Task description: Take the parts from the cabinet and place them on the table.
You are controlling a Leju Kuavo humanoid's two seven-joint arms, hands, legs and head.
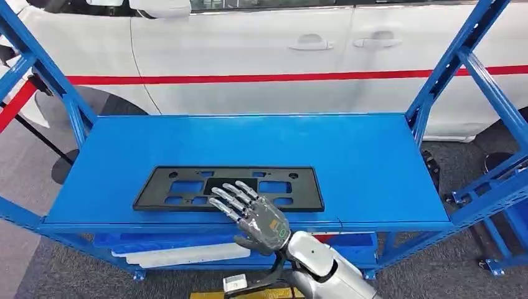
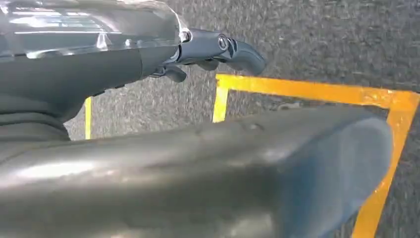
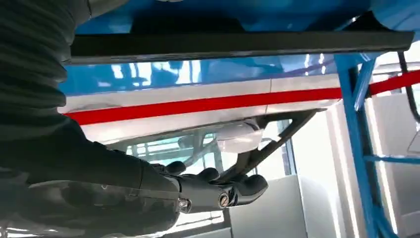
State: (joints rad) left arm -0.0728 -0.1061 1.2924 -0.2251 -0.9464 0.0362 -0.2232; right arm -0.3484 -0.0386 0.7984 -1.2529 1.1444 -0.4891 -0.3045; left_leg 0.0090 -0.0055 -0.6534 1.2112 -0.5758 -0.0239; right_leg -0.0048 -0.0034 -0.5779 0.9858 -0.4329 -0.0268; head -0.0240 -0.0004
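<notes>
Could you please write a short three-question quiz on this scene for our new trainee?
1. True or false: the black plate frame lies flat on the blue shelf.
2. Which hand reaches over the frame's near edge: A left, B right?
3. What colour is the stripe on the white car?

Key: 1 true. 2 B, the right hand, fingers spread. 3 red.

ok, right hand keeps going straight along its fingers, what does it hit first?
Most likely the white car beyond the blue shelf. The right hand is open, with its fingertips already over the frame's near edge. Whether they touch it is unclear. Beyond the frame lies bare shelf.
</notes>
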